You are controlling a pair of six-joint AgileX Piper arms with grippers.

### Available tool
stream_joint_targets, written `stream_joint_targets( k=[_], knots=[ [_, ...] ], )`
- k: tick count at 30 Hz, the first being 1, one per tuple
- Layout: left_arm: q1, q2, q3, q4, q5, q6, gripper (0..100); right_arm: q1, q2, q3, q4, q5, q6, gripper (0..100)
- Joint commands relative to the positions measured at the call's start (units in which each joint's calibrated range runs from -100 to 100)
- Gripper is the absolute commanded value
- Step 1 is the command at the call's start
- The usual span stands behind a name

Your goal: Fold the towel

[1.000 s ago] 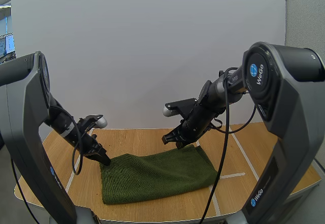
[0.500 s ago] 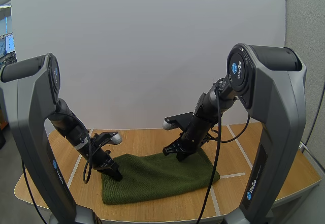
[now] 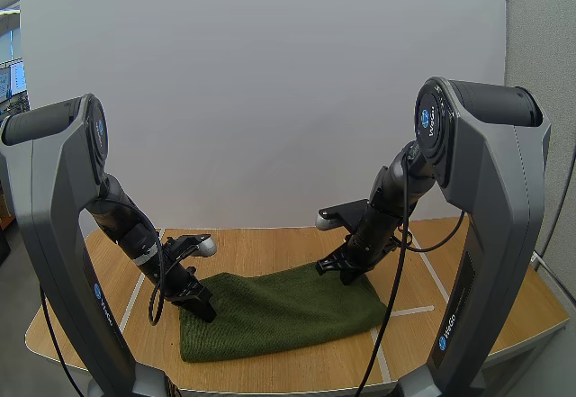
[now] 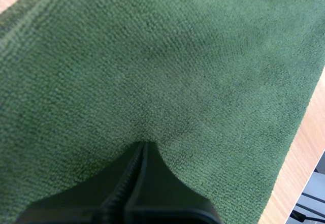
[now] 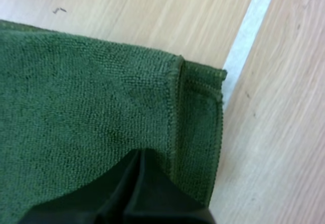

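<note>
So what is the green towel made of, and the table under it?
The towel looks like soft, fuzzy cloth, maybe microfibre. Tiny loops cover it, and a stitched hem runs along its edge. The table looks like pale wood, or a wood-look top. It has long grain lines and a smooth, dull finish.
</note>
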Motion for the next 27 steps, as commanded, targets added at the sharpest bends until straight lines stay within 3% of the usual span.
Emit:
stream_joint_targets(
  k=[1, 7, 15, 20, 27],
  knots=[
    [-0.07, 0.23, 0.01, 4.81, -5.4, -0.55, 0, -0.25, 0.22, 1.53, -0.55, -1.97, -0.37, 0],
    [-0.07, 0.23, 0.01, 6.51, -5.56, -1.25, 0, -0.84, 0.35, 2.33, -3.94, -3.15, 0.77, 0],
    [-0.07, 0.23, 0.01, 7.35, -7.53, -1.25, 0, -4.57, 0.35, 2.33, -4.17, -3.31, 0.76, 0],
    [-0.07, 0.23, -0.31, 7.45, -8.81, -1.25, 0, -5.03, 0.06, 2.33, -4.33, -3.13, 0.76, 0],
    [-0.07, 0.23, -4.5, 7.72, -9.23, -1.48, 0, -5.03, -6.8, 1.74, 0.34, -3.32, -1.1, 0]
  ],
)
